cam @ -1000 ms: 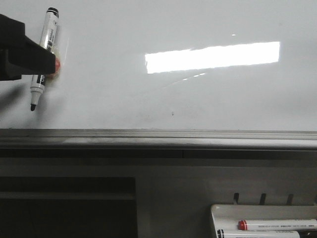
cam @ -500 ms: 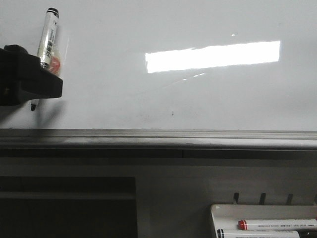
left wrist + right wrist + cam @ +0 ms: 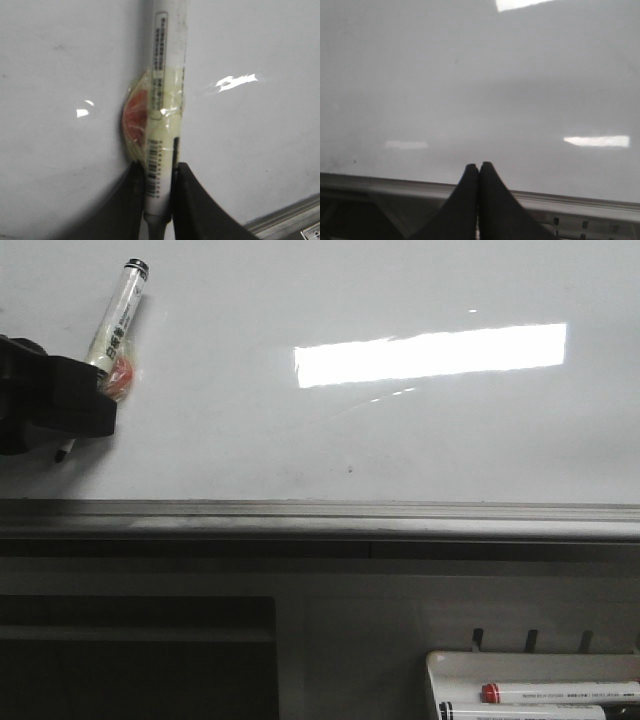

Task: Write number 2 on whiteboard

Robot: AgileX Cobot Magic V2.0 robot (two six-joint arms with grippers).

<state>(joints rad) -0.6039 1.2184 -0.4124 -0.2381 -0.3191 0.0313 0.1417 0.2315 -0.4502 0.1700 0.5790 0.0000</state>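
The whiteboard [image 3: 420, 430] fills the upper front view, glossy white with a bright light reflection and a grey bottom rail [image 3: 330, 518]. No number 2 shows on it; the board is blank. My left gripper [image 3: 85, 390] at the far left is shut on a white marker [image 3: 116, 322] with a black end cap and tape holding a red piece. The marker leans to the right, its tip [image 3: 62, 453] low by the board. In the left wrist view the jaws [image 3: 159, 167] clamp the marker barrel [image 3: 165, 100]. My right gripper [image 3: 479, 166] is shut and empty, facing the board above the rail.
A small white pen tray [image 3: 535, 685] with two spare markers, one red-capped [image 3: 560, 693], hangs at the lower right below the rail. A dark recess [image 3: 135, 660] lies at the lower left. A tiny dark speck [image 3: 349, 470] marks the board.
The left gripper first dropped lower along the marker, then the marker tilted so its cap end swung right. No stroke has appeared on the board.
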